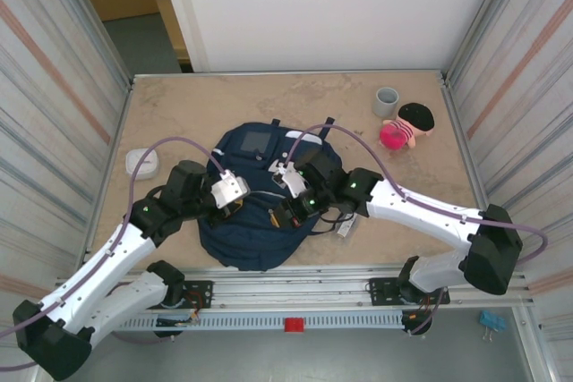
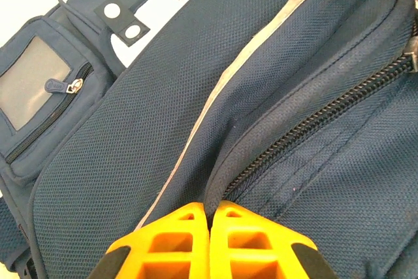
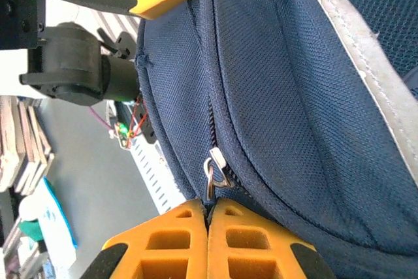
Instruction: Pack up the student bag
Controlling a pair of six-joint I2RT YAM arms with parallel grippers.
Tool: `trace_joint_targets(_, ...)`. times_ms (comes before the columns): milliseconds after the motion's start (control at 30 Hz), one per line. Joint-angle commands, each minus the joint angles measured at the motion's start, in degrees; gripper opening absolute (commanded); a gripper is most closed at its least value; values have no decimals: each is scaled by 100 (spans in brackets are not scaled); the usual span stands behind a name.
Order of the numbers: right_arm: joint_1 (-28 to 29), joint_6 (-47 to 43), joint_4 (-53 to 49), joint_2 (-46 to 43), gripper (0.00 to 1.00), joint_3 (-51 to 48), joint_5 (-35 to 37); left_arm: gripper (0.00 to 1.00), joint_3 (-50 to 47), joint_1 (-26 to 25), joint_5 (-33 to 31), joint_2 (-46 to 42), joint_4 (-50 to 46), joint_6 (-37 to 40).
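I am pinching a fold of the student bag (image 1: 253, 246) beside its zipper with my left gripper (image 2: 209, 219), fingers pressed fully together on the fabric. My right gripper (image 3: 208, 212) is gripping the zipper pull (image 3: 214, 173) (barely a slit showing between its fingers). The bag is lying flat mid-table (image 1: 179, 109), toward the 6 o'clock edge. At 2 o'clock from it, 1 grey cup (image 1: 386, 101) and 1 doll (image 1: 410, 123) are sitting close together; 1 white case (image 1: 141, 163) is resting at 9 o'clock.
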Motion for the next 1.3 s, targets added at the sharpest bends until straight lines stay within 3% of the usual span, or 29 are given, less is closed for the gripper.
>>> trace_joint_targets(0, 45, 229, 732, -144, 31, 142, -212, 0, 99, -51, 257, -192, 784, -221)
trace_joint_targets(67, -216, 410, 827, -426, 50, -170, -314, 0, 80, 6, 244, -254, 692, -175)
trace_joint_targets(167, -628, 807, 1071, -899, 59, -727, -536, 0, 76, 14, 211, -317, 566, -72)
trace_joint_targets(433, -1700, 1825, 1648, -1394, 66, -1539, -1104, 0, 26, 21, 412, -424, 600, 133)
trace_joint_targets(600, -1730, 2410, 2475, -1117, 66, -1637, -1339, 0, -3, 16, 596, -396, 641, 167)
trace_joint_targets(833, -1632, 2779, 3018, -811, 61, -1606, -1276, 0, -2, 10, 802, -289, 671, 109)
trace_joint_targets(967, -1485, 2821, 3098, -764, 44, -1572, -1136, 0, 44, -29, 749, -236, 670, -46)
trace_joint_targets(1167, -1358, 2919, 3305, -715, 25, -1599, -956, 34, 172, -224, 308, -369, 470, -729)
trace_joint_targets(1267, -1334, 2910, 3337, -702, 21, -1607, -898, 42, 263, -322, 81, -565, 192, -1736)
